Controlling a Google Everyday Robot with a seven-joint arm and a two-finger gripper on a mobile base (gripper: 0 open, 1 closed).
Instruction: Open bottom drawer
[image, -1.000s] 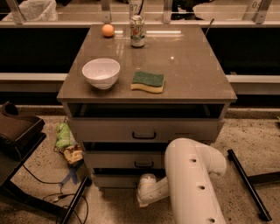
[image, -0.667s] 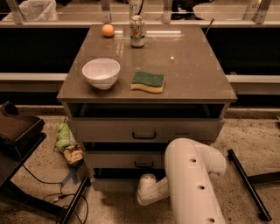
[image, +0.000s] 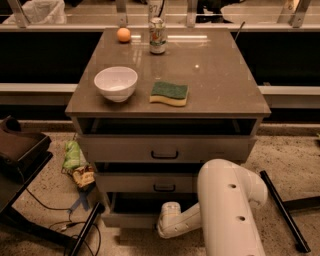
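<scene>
The slim grey-beige bottom drawer (image: 131, 220) of the three-drawer cabinet (image: 210, 80) was seen at the very foot of the cabinet, just above the speckled floor (image: 295, 155), and a dark gap was seen above its front. The gripper (image: 169, 220), at the end of the thick white robot arm (image: 227, 210), was placed low, directly in front of the middle part of this drawer front, so that the small handle of the drawer was hidden behind it. The gripper was closed, but whether the drawer was touched by it could not be told. Only the left part of the drawer front was left visible beside the gripper. Above it, the mid-sized middle drawer (image: 135, 183) and the tall top drawer (image: 210, 149) were seen with their black bar handles. On the cabinet top a white round bowl (image: 115, 83), a green and yellow sponge (image: 169, 93), a drink can (image: 157, 35) and a small orange ball (image: 123, 34) were placed well apart.
</scene>
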